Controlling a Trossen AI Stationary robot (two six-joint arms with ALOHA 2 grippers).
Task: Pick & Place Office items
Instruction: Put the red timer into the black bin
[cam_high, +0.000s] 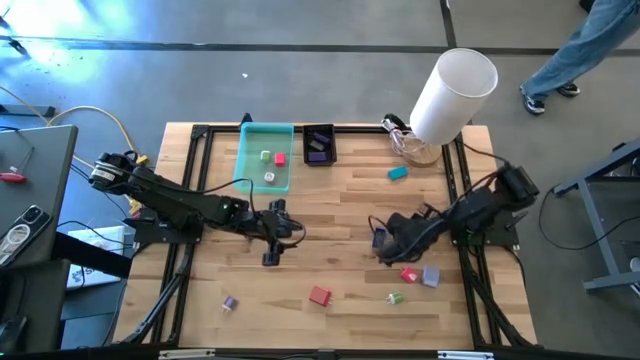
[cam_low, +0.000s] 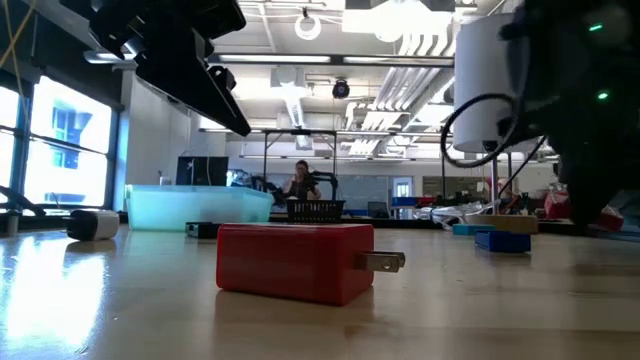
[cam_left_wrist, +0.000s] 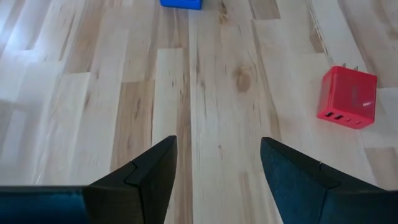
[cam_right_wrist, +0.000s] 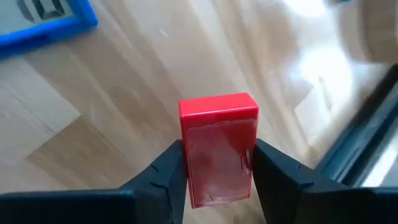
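**Red block between the right fingers; tray lies across the bench**

The right gripper (cam_right_wrist: 216, 167) has its fingers closed on a small red block (cam_right_wrist: 219, 149), one finger on each long side, with the block's far end sticking out past the tips. In the high view this gripper (cam_high: 396, 247) sits low over the right half of the bench (cam_high: 340, 215), near a red piece (cam_high: 409, 274), a purple piece (cam_high: 431, 276) and a green piece (cam_high: 395, 297).

The teal tray (cam_high: 247, 160) stands at the far left of the bench, already holding a few pieces. From the right fingers it lies well apart, away to the left and back, so I judge the carry must cross the middle of the bench.

The left gripper (cam_high: 275, 240) is nearer the tray. Its fingers (cam_left_wrist: 149, 177) stand wide and empty over bare wood, the red charger (cam_left_wrist: 347, 98) off to one side.
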